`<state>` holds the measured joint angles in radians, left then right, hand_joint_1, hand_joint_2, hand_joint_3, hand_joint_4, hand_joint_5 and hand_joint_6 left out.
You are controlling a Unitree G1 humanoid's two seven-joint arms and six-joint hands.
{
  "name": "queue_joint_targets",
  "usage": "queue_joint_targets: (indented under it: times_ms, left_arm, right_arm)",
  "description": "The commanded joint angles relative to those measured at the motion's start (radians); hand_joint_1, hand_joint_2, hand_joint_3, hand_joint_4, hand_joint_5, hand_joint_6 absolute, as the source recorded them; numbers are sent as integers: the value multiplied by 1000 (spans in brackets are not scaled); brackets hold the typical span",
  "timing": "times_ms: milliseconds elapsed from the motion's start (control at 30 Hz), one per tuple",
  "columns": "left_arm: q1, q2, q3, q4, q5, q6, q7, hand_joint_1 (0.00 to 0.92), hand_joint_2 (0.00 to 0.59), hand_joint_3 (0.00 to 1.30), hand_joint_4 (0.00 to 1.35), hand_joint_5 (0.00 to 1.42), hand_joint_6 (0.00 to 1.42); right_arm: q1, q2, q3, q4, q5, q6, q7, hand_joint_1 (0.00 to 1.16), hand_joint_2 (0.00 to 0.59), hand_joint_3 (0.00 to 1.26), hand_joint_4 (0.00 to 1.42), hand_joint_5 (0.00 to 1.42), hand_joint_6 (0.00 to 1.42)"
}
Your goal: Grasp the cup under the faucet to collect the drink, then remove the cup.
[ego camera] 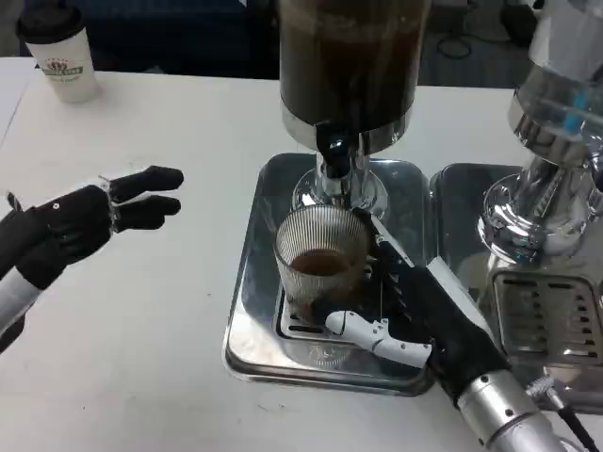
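A white tabletop (141, 311) carries everything. At its far left corner stands a white paper cup (64, 58) with a dark lid. A silver metal tray (247, 320) lies at the middle, bearing a drink dispenser. Just beside it on the right lies a second metal tray (450, 198), under another dispenser.

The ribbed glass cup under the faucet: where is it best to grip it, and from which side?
Grip the ribbed glass cup around its side wall from the right, as the right hand does: it stands upright with drink inside, and the faucet blocks the top.
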<state>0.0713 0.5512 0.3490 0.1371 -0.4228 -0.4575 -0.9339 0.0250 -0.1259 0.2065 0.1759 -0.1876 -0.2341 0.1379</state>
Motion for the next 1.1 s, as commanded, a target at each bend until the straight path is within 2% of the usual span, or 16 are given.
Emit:
queue_joint_targets:
  times_ms: [33, 300, 600, 867, 1100]
  left_arm:
    - [20, 12, 5, 25, 16, -9, 10, 0, 46, 237, 141, 199, 216]
    - [57, 5, -13, 41, 34, -8, 11, 0, 57, 239, 154, 215, 221]
    - [82, 7, -16, 68, 59, -5, 29, 0, 65, 253, 163, 216, 224]
    - [80, 20, -19, 121, 81, -11, 32, 0, 73, 259, 165, 226, 226]
    - [72, 23, -20, 146, 93, -9, 31, 0, 78, 265, 180, 227, 239]
  right_arm:
    - [7, 13, 11, 24, -30, 13, -36, 634, 190, 0, 0, 0, 26]
    - [-25, 47, 31, 72, -41, 15, -61, 634, 197, 0, 0, 0, 54]
    - [-93, 97, 41, 186, -22, -48, -79, 618, 185, 0, 0, 0, 111]
    - [-128, 103, 47, 253, -16, -100, -68, 617, 185, 0, 0, 0, 118]
    - [-139, 100, 52, 286, -24, -122, -69, 625, 178, 0, 0, 0, 205]
